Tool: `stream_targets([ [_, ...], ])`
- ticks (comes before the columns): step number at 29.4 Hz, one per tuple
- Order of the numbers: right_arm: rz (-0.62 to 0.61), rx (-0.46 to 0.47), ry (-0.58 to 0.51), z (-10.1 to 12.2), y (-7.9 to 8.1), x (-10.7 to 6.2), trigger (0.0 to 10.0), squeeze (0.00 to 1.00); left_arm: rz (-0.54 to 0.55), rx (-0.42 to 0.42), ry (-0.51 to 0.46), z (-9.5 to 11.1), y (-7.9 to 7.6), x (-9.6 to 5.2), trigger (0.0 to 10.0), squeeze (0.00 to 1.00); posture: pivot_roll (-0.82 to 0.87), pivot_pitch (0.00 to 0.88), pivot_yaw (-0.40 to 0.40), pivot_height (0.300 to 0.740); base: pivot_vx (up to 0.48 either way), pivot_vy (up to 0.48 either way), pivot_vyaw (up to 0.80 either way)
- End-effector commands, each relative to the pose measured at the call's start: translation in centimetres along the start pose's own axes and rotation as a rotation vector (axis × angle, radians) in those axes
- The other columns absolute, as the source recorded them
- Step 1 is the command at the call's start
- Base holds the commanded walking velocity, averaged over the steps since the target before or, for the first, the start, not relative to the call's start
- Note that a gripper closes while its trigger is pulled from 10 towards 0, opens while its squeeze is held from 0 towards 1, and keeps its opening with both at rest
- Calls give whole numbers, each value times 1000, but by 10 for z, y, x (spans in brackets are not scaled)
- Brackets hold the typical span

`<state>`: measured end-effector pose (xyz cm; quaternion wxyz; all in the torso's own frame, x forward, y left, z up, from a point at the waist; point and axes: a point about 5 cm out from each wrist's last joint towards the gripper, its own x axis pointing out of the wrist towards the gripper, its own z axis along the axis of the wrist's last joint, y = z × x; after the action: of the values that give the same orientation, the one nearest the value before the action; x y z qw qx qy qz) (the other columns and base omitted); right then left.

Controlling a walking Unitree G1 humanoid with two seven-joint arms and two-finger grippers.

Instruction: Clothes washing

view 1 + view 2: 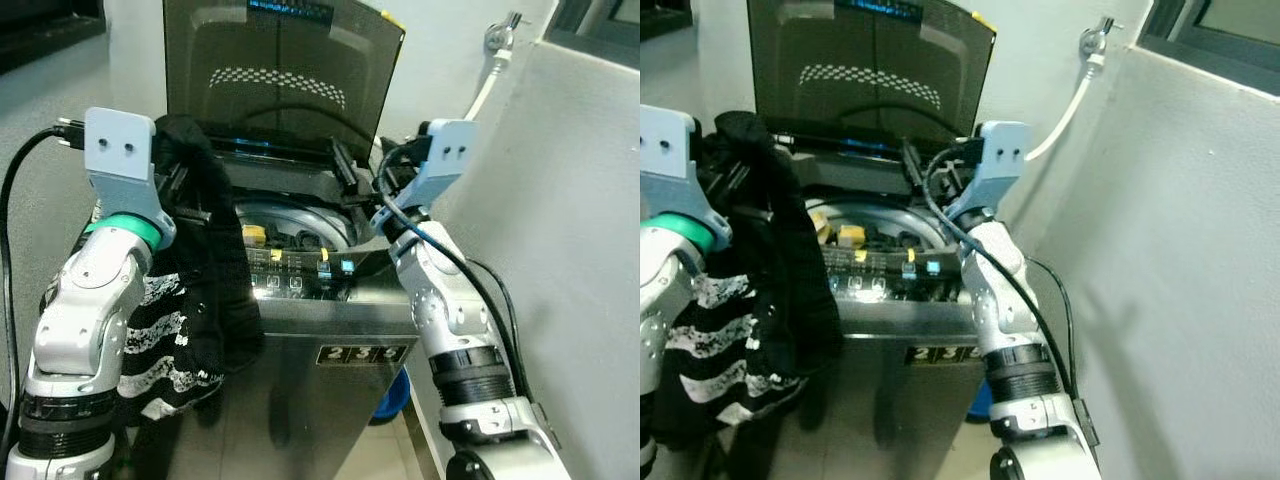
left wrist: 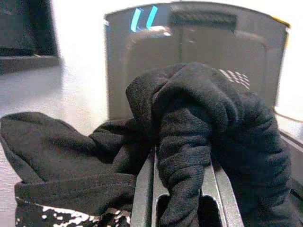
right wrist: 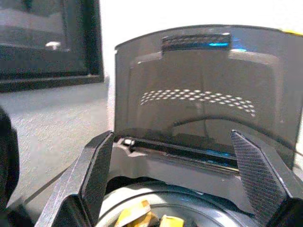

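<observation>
At the open top-loading washing machine [image 1: 300,330], a black garment [image 1: 205,270] hangs pinched in the left gripper [image 2: 182,189] at the tub's 9 o'clock edge.

The cloth, with a black-and-white patterned piece [image 1: 155,345] beneath, drapes down the machine's front-left side beside the control panel [image 1: 290,275]. The lid [image 1: 280,70] stands upright at 12 o'clock. The right gripper [image 3: 182,177], fingers spread wide and empty, hovers above the drum [image 1: 285,225] at 3 o'clock; a white hose [image 1: 490,85] runs up the wall.

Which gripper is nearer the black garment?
Left. The left gripper is shut on the black garment, holding it beside the washing machine; the right gripper hovers open over the drum, apart.
</observation>
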<state>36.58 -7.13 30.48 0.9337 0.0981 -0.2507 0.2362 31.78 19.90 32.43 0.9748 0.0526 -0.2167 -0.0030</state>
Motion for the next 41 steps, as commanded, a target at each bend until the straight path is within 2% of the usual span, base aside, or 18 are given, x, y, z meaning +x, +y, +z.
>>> stream_targets([
  [1, -3, -14, 52, -9, -4, -6, 10000, 0, 5, -1, -38, 6, -1, 2, 10000, 0, 42, 0, -101, 740, 341, 0, 0],
  [6, 20, -19, 92, -16, -3, -9, 10000, 0, -15, 8, -43, 5, -4, -1, 10000, 0, 45, 0, -104, 740, 349, 0, 0],
  [20, 26, -19, 96, -15, -1, -8, 10000, 0, -26, -1, -39, 4, -6, -2, 10000, 0, 46, 0, -107, 740, 333, 0, 0],
  [37, -7, -25, 98, -14, -7, -12, 10000, 0, -107, 4, -13, 0, -19, 2, 10000, 0, 42, 0, -102, 740, 0, 0, 0],
  [41, -9, -24, 97, -14, -8, -11, 10000, 0, -140, 47, 26, -7, -21, 9, 10000, 0, 42, 0, -107, 740, 0, 0, 0],
])
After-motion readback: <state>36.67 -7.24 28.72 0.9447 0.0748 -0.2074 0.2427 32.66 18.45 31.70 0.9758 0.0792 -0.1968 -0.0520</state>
